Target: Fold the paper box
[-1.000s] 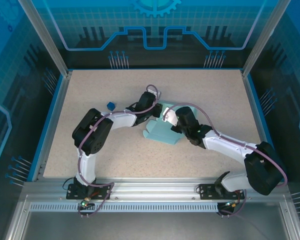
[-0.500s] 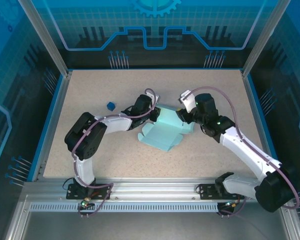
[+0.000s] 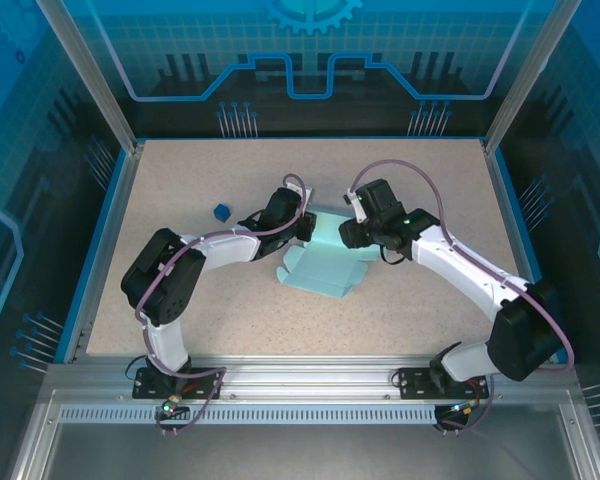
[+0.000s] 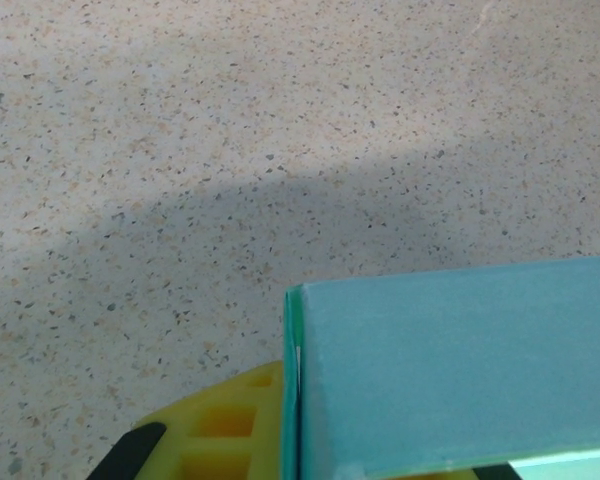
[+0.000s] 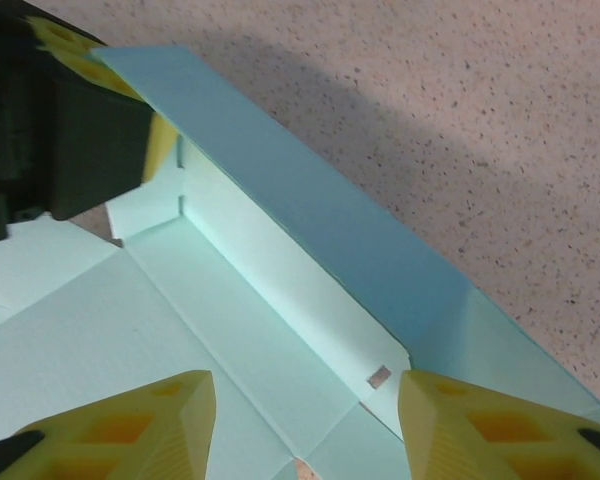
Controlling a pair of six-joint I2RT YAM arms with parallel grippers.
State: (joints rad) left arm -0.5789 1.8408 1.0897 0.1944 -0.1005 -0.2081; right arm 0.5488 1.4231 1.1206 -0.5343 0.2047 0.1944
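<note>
The paper box [image 3: 325, 265] is a pale sky-blue creased sheet, partly folded, lying mid-table. Its back wall stands raised. My left gripper [image 3: 305, 226] is shut on the left end of that wall; in the left wrist view the card [image 4: 460, 370] sits pinched against a yellow finger [image 4: 220, 430]. My right gripper [image 3: 352, 236] hovers over the box's right end, open. In the right wrist view its yellow fingertips [image 5: 130, 425] straddle the box floor [image 5: 230, 300] without touching the raised wall [image 5: 310, 240]. My left gripper [image 5: 70, 130] shows there at the upper left.
A tiny dark blue object [image 3: 220, 211] lies left of the left gripper. The speckled tabletop [image 3: 430, 180] is ringed by a blue rim and metal frame posts [image 3: 90, 75]. Both arms arch in from the near edge.
My right gripper has opened, risen a little and turned, staying over the box's right end. The left gripper has kept its hold and barely moved.
</note>
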